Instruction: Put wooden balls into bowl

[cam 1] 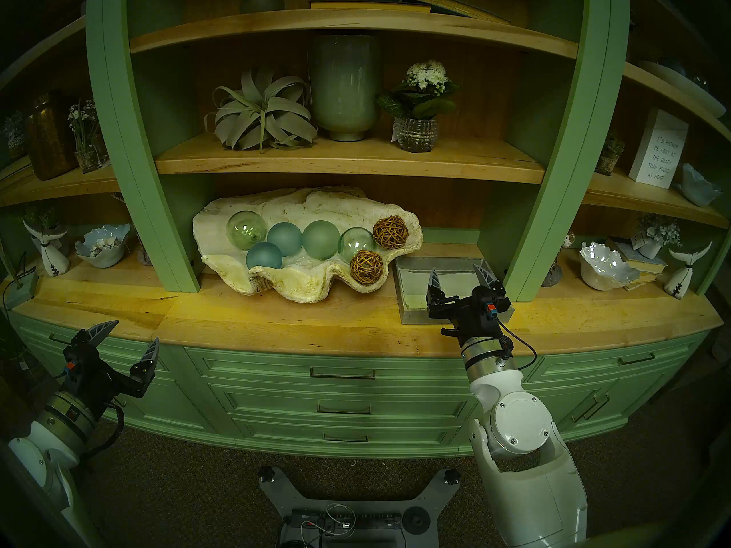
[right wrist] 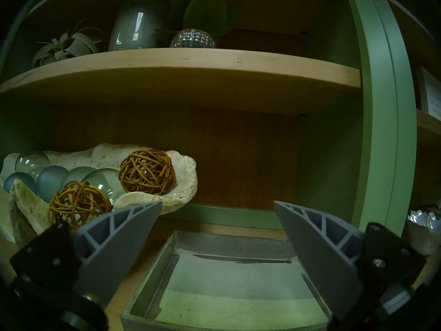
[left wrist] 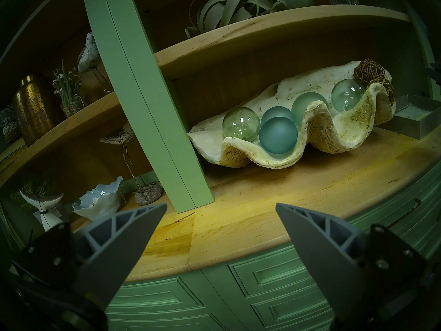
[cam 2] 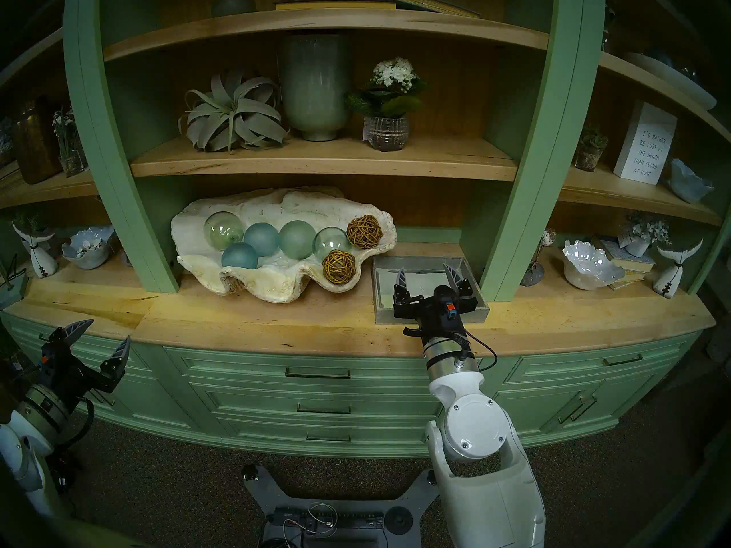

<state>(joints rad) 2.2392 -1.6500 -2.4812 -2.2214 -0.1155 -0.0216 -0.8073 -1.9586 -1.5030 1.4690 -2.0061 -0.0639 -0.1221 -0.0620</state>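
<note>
Wooden balls: two woven rattan spheres, both lying inside the clam-shell bowl (cam 1: 316,282) at its right end. The rear ball (cam 1: 390,232) is resting against the bowl's back wall; the front ball (cam 1: 366,267) is sitting just inside the bowl's wavy front rim, with a clear glass ball (cam 1: 355,244) touching or nearly touching both. Four more glass balls are filling the bowl's middle and left.

Grey tray (cam 1: 407,294): standing on the desk just right of the bowl, holding nothing.

Right jaws (cam 1: 460,279): standing wide apart and empty, hovering over the tray. Left jaws (cam 1: 128,339): likewise spread and empty, hanging well left of the bowl, off the desk's front edge.

Step in hand: judged as the close of the task, no ball remaining outside the bowl. Next move, by judgement: drawing the right arm clear without brushing the bowl's rim.
</note>
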